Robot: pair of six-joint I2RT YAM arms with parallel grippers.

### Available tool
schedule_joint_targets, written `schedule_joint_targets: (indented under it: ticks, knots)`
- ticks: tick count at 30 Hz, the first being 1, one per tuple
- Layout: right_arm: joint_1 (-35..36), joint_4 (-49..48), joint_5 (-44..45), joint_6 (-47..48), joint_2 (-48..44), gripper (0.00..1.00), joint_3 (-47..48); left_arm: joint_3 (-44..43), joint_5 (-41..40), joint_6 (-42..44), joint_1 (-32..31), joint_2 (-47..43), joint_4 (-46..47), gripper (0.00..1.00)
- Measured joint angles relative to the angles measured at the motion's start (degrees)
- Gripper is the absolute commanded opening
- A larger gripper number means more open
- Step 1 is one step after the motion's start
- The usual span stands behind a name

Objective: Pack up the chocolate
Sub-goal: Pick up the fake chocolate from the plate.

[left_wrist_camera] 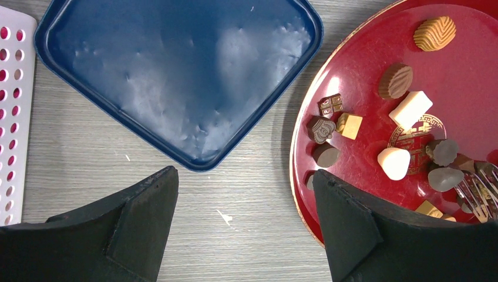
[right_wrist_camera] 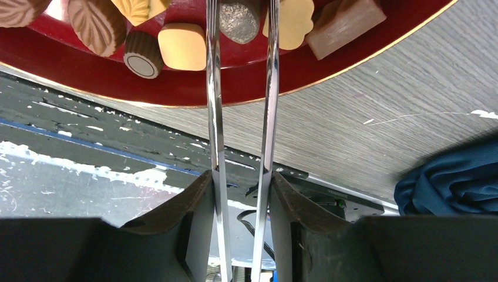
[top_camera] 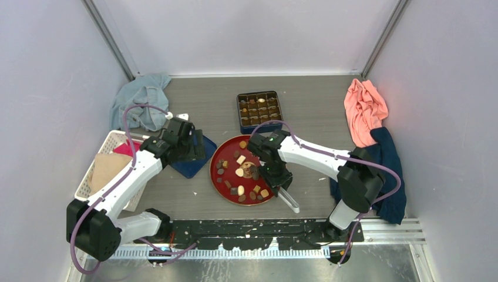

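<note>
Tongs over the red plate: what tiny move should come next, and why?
Probably the right gripper should squeeze the tongs a little tighter. Their two blades stand either side of a dark speckled chocolate on the red plate, apparently not yet pinching it. Once gripped, it could be lifted toward the box.

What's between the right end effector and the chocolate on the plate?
The metal tongs, clamped in the right end effector; their arms reach onto the red plate either side of a grey chocolate. The right wrist view shows it.
</note>
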State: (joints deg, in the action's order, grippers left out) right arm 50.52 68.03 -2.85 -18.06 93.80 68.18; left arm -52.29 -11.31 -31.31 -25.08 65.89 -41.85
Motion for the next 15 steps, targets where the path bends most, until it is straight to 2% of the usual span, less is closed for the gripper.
schedule_joint_targets:
  ticks: [8,15]
  knots:
    - [-0.02,-0.09,3.87,0.15,-0.04,0.21,2.84,0.00,0.00,0.00,0.00,0.00,0.02,0.85]
    - [-1.36,-0.26,7.13,0.09,-1.25,0.19,5.88,0.00,0.02,0.00,0.00,0.00,0.02,0.85]
